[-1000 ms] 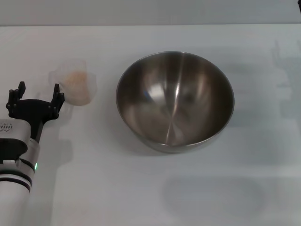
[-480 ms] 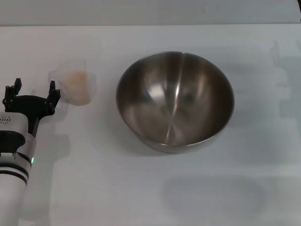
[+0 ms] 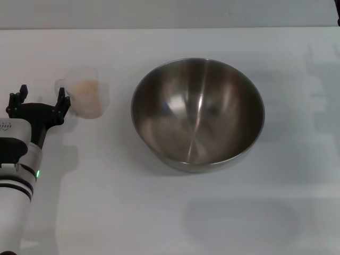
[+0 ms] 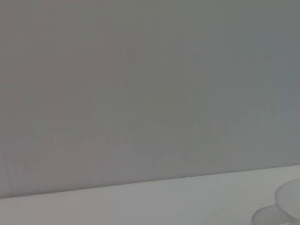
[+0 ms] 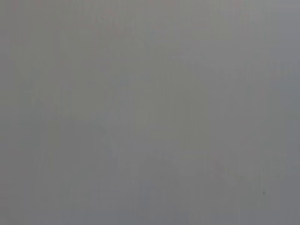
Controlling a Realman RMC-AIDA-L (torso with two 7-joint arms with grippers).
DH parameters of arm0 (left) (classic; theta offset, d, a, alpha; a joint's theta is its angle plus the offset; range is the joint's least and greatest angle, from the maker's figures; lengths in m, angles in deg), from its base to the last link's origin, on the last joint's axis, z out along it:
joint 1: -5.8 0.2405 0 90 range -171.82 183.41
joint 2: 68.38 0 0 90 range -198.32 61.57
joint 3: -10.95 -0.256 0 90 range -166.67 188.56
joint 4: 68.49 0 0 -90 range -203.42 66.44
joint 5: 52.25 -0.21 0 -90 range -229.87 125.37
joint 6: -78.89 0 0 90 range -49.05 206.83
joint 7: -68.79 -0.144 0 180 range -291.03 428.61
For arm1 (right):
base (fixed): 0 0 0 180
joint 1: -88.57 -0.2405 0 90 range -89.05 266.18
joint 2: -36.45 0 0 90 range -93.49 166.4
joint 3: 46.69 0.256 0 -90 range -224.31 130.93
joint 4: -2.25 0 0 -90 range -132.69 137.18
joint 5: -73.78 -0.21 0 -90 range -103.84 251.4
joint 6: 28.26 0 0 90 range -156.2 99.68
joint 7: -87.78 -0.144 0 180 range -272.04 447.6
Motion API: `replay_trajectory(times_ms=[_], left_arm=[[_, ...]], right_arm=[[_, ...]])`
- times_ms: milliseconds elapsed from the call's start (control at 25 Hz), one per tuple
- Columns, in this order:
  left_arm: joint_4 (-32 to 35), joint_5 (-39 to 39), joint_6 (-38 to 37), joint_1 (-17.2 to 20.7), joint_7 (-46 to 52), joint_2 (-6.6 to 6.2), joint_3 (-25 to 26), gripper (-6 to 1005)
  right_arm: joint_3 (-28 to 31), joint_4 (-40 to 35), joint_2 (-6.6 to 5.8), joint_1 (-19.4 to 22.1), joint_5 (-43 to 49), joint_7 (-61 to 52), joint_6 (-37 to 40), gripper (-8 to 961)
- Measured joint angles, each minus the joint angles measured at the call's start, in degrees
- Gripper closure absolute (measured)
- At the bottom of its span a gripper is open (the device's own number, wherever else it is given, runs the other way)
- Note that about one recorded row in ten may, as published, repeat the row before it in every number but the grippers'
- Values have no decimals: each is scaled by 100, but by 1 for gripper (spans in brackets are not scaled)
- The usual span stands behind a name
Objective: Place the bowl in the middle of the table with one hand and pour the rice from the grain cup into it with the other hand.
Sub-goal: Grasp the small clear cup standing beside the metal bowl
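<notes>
Two things sit on the white counter [image 3: 170,223]. Farthest left, the left gripper [image 3: 40,99] hovers with its fingers spread and holding nothing, just beside the grain cup [image 3: 85,98], whose stubby handle points toward it. That clear plastic cup looks light and thin-walled, easy to tip or squash, so the handle or the rim beside it seems the safest place to take hold; the rice [image 3: 87,90] inside would spill loose if the cup were jolted. Right of it, apart from the cup, the bowl [image 3: 197,114] rests near the counter's middle, empty, probably rigid and slippery-smooth. Nothing stands between cup and bowl. The right gripper is out of sight.
</notes>
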Motion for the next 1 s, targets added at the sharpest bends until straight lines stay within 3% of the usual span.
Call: replay_trajectory(times_ms=[440, 600, 840, 1000], left_arm=[[119, -1, 40, -108, 156, 0, -3, 193], [166, -1, 110, -168, 156, 0, -11, 256], [252, -16, 222, -231, 205, 0, -23, 427], [295, -47, 251, -297, 305, 0, -56, 638]], right_arm=[[0, 7, 0, -16, 0, 0, -2, 320], [29, 7, 0, -25, 0, 0, -2, 320], [38, 3, 0, -26, 0, 0, 15, 320], [44, -5, 0, -26, -1, 0, 35, 320]])
